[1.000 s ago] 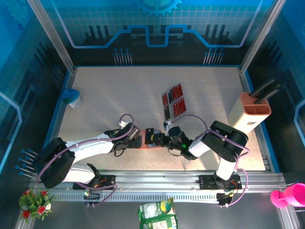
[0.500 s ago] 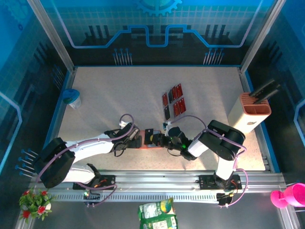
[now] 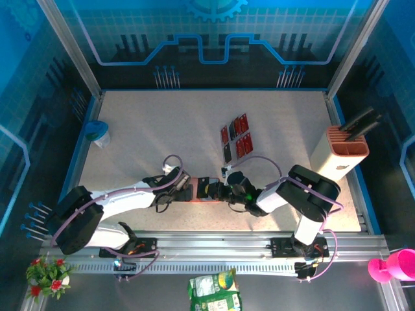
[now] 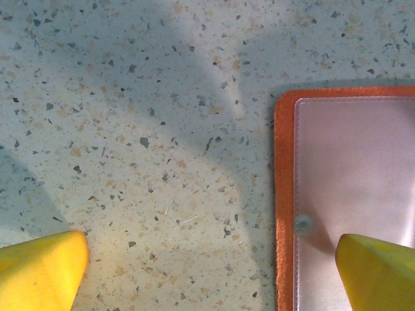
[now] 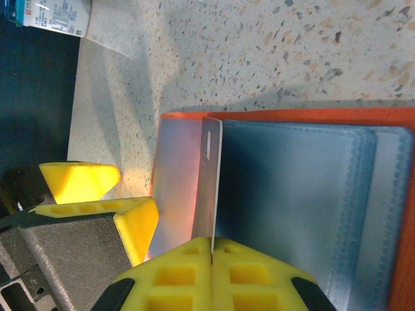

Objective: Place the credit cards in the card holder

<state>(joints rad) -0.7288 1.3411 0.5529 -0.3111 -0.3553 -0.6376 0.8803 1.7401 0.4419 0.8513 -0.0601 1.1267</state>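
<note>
The card holder (image 5: pixel 292 188) lies open by the table's (image 3: pixel 149 129) near edge, mostly hidden under both claws from above and cut off in the wrist views. The right claw (image 5: pixel 211 253) pinches one card (image 5: pixel 209 181) edge-on at the pocket, while the left claw (image 4: pixel 211 272) gapes wide on nothing, one finger over the holder. About six cards (image 3: pixel 235 137) lie farther back on open table, too small for a sure count.

Bright, blue-tinted, soft overlapping shadows

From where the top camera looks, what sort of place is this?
Probably a robot test cell: a pale speckled tabletop fenced by blue printed wall panels, with a grooved metal mounting rail along its near edge.
</note>
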